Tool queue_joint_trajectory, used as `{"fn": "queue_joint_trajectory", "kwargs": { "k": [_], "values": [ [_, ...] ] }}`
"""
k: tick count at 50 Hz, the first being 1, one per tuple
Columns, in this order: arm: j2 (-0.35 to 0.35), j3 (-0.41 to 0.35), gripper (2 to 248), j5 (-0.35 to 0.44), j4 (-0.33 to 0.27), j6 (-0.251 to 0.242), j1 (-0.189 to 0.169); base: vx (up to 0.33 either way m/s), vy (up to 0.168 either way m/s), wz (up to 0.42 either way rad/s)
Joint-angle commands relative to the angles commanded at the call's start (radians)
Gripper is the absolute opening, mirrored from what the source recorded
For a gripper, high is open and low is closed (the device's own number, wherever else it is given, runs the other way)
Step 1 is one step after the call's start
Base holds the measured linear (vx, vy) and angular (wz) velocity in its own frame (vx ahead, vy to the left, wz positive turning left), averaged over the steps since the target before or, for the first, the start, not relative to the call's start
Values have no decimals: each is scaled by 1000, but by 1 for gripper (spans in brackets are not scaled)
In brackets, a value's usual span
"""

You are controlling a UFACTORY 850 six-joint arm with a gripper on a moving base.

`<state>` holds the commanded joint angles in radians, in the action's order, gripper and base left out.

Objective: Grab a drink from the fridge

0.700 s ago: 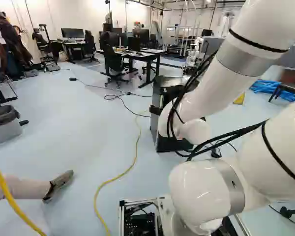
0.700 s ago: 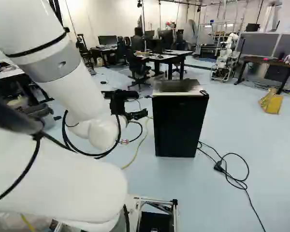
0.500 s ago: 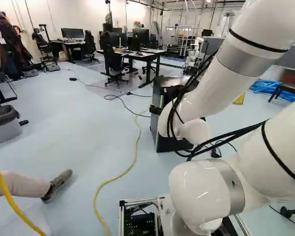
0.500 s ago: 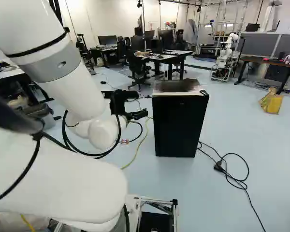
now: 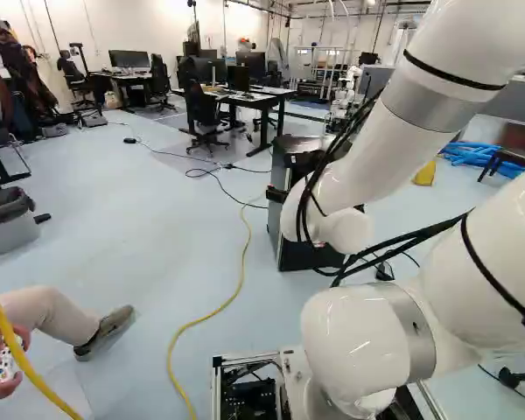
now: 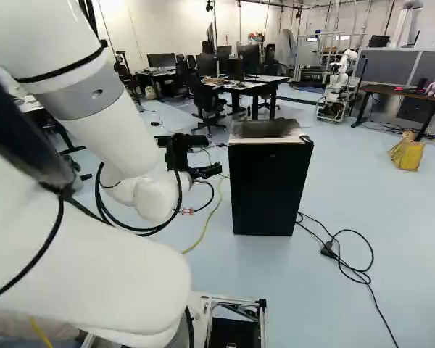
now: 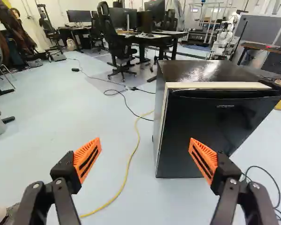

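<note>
In the right base view my gripper [image 6: 214, 171] is held out just left of the black fridge [image 6: 270, 190], at about the height of its upper part. The wrist view shows the gripper [image 7: 144, 145] open, its orange pads wide apart with nothing between them. Ahead of it and to one side stands the fridge [image 7: 210, 129], upright on the floor. Its front door looks closed, and one finger overlaps the door's lower part in that view; whether they touch I cannot tell. No drink is visible.
A yellow cable [image 5: 242, 271] crosses the floor beside the fridge, and a black cable [image 6: 359, 272] lies on its other side. Desks [image 6: 250, 87] and another robot [image 6: 338, 83] stand farther back. A person's foot [image 5: 105, 332] rests at the left of the left base view.
My arm's upper links have shifted slightly, while the gripper stands nearly as before by the fridge. The person's hands, holding a controller, have come into the left base view. The fridge has not moved.
</note>
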<state>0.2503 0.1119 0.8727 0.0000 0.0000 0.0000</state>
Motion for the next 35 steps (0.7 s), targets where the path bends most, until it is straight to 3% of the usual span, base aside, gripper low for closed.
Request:
{"fn": "queue_joint_trajectory", "kwargs": {
  "k": [35],
  "values": [
    [-87,77,247,0,39,0,9,0,0,0]
  ]
}}
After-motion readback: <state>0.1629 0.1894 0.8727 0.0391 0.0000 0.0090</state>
